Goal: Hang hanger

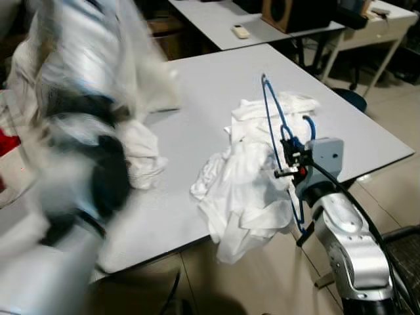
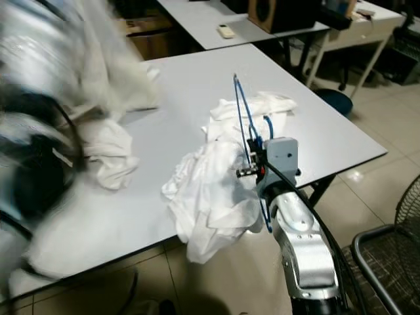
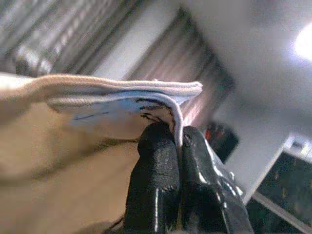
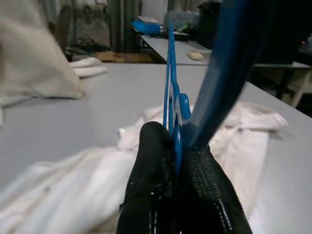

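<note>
A blue hanger (image 1: pixel 271 118) stands nearly upright over a crumpled white garment (image 1: pixel 243 190) near the right front edge of the white table (image 1: pixel 197 98). My right gripper (image 4: pixel 178 156) is shut on the hanger (image 4: pixel 170 83) close to its hook, and the silver right arm (image 1: pixel 348 243) reaches up from below the table edge. My left arm (image 1: pixel 85 144) is raised at the left and blurred, with white cloth draped around it. In the left wrist view my left gripper (image 3: pixel 178 141) is shut on the folded edge of a white garment (image 3: pixel 122 90).
Another bunched white cloth (image 1: pixel 141 157) lies on the table's left part. Behind stands a second table with a remote (image 1: pixel 241 31) and a wooden box (image 1: pixel 285 13). A blue stool (image 1: pixel 351 98) is beyond the right edge, and a black chair (image 2: pixel 387 262) is at front right.
</note>
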Robot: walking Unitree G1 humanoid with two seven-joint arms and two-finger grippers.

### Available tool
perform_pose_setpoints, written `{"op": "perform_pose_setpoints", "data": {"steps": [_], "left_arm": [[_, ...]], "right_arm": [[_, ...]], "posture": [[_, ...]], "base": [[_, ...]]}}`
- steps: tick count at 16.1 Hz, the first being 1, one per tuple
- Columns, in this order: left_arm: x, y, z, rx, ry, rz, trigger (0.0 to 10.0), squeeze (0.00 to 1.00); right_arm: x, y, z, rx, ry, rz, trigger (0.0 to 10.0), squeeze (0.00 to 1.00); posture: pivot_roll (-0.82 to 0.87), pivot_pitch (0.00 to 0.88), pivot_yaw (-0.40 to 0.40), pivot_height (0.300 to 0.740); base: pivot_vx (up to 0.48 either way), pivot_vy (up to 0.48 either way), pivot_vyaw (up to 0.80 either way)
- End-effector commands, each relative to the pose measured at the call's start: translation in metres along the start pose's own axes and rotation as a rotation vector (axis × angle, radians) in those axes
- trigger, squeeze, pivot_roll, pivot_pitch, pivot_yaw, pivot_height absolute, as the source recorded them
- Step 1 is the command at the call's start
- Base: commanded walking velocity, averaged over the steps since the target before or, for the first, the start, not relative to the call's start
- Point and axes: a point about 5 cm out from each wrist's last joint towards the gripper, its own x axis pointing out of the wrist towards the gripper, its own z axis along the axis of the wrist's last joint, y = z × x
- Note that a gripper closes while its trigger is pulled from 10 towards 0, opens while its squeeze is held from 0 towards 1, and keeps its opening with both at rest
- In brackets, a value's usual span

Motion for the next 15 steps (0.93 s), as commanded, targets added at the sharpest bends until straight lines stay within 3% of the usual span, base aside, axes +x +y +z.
{"op": "perform_pose_setpoints", "data": {"steps": [1, 3, 6, 7, 8, 9, 10, 11, 12, 14, 15], "left_arm": [[-0.002, -0.02, -0.002, 0.065, -0.005, -0.064, 0.0, 0.0], [-0.024, -0.033, -0.045, 0.18, 0.118, -0.153, 0.0, 0.0], [-0.044, -0.017, -0.075, 0.248, 0.231, -0.043, 0.0, 0.0], [-0.049, -0.016, -0.081, 0.326, 0.287, -0.099, 7.9, 0.0], [-0.052, -0.017, -0.083, 0.381, 0.311, -0.151, 10.0, 0.0], [-0.062, -0.017, -0.092, 0.494, 0.4, -0.288, 10.0, 0.29], [-0.077, -0.014, -0.1, 0.62, 0.524, -0.443, 10.0, 1.0], [-0.098, -0.001, -0.104, 0.715, 0.703, -0.572, 10.0, 1.0], [-0.113, 0.011, -0.102, 0.804, 0.813, -0.654, 10.0, 1.0], [-0.125, 0.024, -0.098, 0.877, 0.905, -0.711, 10.0, 1.0], [-0.141, 0.037, -0.085, 0.971, 1.021, -0.874, 10.0, 1.0]], "right_arm": [[0.002, 0.001, 0.0, 0.002, -0.006, 0.011, 10.0, 0.0], [0.004, 0.003, -0.001, 0.002, -0.009, 0.019, 10.0, 0.0], [0.003, 0.002, -0.002, 0.003, -0.011, 0.017, 10.0, 0.0], [0.001, 0.001, -0.004, 0.003, -0.007, 0.013, 10.0, 0.0], [0.001, 0.002, -0.004, 0.003, -0.006, 0.012, 10.0, 0.0], [0.001, 0.002, -0.004, 0.004, -0.006, 0.012, 10.0, 0.0], [0.0, 0.003, -0.005, 0.007, -0.005, 0.009, 10.0, 0.0], [-0.001, 0.003, -0.007, 0.009, -0.001, 0.004, 10.0, 0.0], [-0.003, 0.003, -0.008, 0.013, 0.003, 0.0, 10.0, 0.0], [-0.004, 0.004, -0.01, 0.016, 0.006, -0.002, 10.0, 0.0], [-0.005, 0.005, -0.011, 0.017, 0.007, 0.0, 10.0, 0.0]], "posture": [[-0.16, 0.0, 0.019, 0.74], [-0.15, 0.0, 0.024, 0.74], [-0.15, 0.0, 0.033, 0.74], [-0.15, 0.0, 0.036, 0.74], [-0.15, 0.0, 0.038, 0.74], [-0.15, 0.0, 0.046, 0.74], [-0.15, 0.0, 0.051, 0.74], [-0.15, 0.0, 0.059, 0.74], [-0.15, 0.0, 0.061, 0.74], [-0.15, 0.0, 0.062, 0.74], [-0.15, 0.0, 0.064, 0.74]], "base": [[0.0, 0.0, 0.0], [0.0, 0.0, 0.0], [0.0, 0.0, 0.0], [0.0, 0.0, 0.0], [0.0, 0.0, 0.0], [0.0, 0.0, 0.0], [0.0, 0.0, 0.0], [0.0, 0.0, 0.0], [0.0, 0.0, 0.0], [0.0, 0.0, 0.0], [0.0, 0.0, 0.0]]}}
